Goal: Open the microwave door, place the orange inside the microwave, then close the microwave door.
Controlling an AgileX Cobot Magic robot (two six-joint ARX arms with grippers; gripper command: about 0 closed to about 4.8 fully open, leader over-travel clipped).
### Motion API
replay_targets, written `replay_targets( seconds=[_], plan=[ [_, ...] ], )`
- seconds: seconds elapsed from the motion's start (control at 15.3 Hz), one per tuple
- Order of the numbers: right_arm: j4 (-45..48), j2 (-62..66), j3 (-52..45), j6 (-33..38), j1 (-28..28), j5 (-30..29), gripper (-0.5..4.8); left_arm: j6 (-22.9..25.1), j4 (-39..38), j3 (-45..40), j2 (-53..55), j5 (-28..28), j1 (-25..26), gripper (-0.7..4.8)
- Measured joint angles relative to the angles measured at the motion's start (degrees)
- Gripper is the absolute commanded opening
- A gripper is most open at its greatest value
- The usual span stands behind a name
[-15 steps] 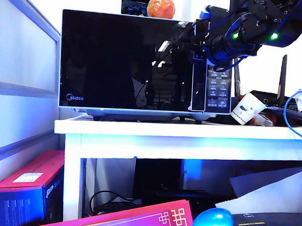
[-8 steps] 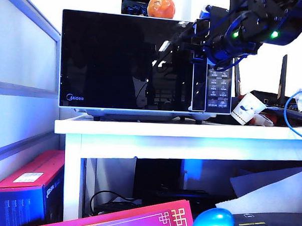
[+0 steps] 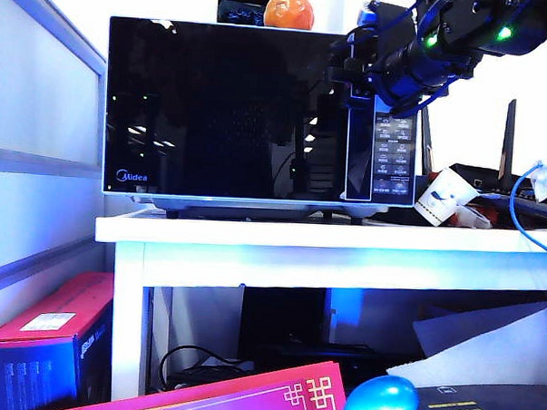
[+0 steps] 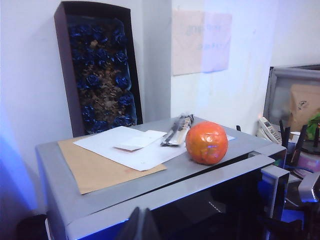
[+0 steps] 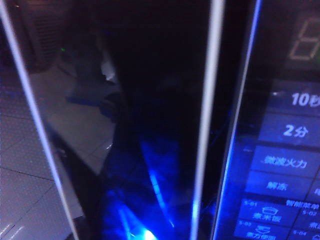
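the microwave [image 3: 259, 114] sits on the white worktop [image 3: 326, 239], and the orange [image 3: 290, 10] rests on its roof, well apart from both arms; the left wrist view shows the fruit beside some papers [image 4: 135, 147] on a sheet of brown card.

the right gripper [image 3: 345, 61] is up at the top of the handle strip [image 3: 359, 145], at the seam between the microwave door [image 3: 223, 112] and the button panel [image 3: 394, 156]. its fingertips are lost against the black glass in the exterior view, and the right wrist view shows only the door's silver rim and the panel very close, so i cannot tell whether the jaws are spread or pinching the handle. the door looks shut or barely cracked. the left gripper [image 4: 142, 227] is only a dark sliver at the frame's edge near the microwave's top front edge; its state i cannot tell either.

the step in hand reads as opening the door. to do it well, the gripper should be seated squarely on the handle strip, not on the panel, and the pull should follow the arc about the far-side hinge, slow and level. a jerk may slide the whole oven on the worktop or roll the orange off the roof.
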Motion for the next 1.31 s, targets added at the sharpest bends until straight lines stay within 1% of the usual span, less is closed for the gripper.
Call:
replay_targets(
  seconds=[0.07,0.2,0.33,0.52,0.65,1.04,1.24,1.31],
  plan=[
    [0.4,0.0,0.0,0.0,0.0,-0.4,4.34,0.0,0.0,0.0,0.0,0.0,0.0,-0.05],
    [2.4,-0.9,0.3,0.2,0.1,-3.4,4.32,0.0,-0.2,0.0,0.0,0.0,0.0,-0.05],
    [2.7,-1.3,0.4,0.0,0.0,-4.8,4.32,0.0,-0.4,0.0,0.0,0.0,0.0,-0.05],
    [2.6,-2.7,0.4,0.1,0.1,-4.7,4.31,0.0,-0.6,0.0,0.0,0.0,0.0,-0.05],
    [2.6,-4.1,0.4,0.1,0.0,-5.2,4.17,0.0,-0.6,0.0,0.0,0.0,0.0,-0.05],
    [0.2,-6.5,0.2,0.2,-0.6,-12.2,4.17,0.0,-1.0,0.0,2.7,0.1,0.0,-0.05],
    [-1.3,-8.2,0.1,0.4,-0.6,-12.4,4.17,0.0,0.5,0.0,4.5,0.4,-0.4,-0.05],
    [-1.2,-9.0,0.1,0.5,-0.7,-12.4,3.97,0.0,1.2,0.0,4.8,0.7,-0.7,-0.05]
  ],
)
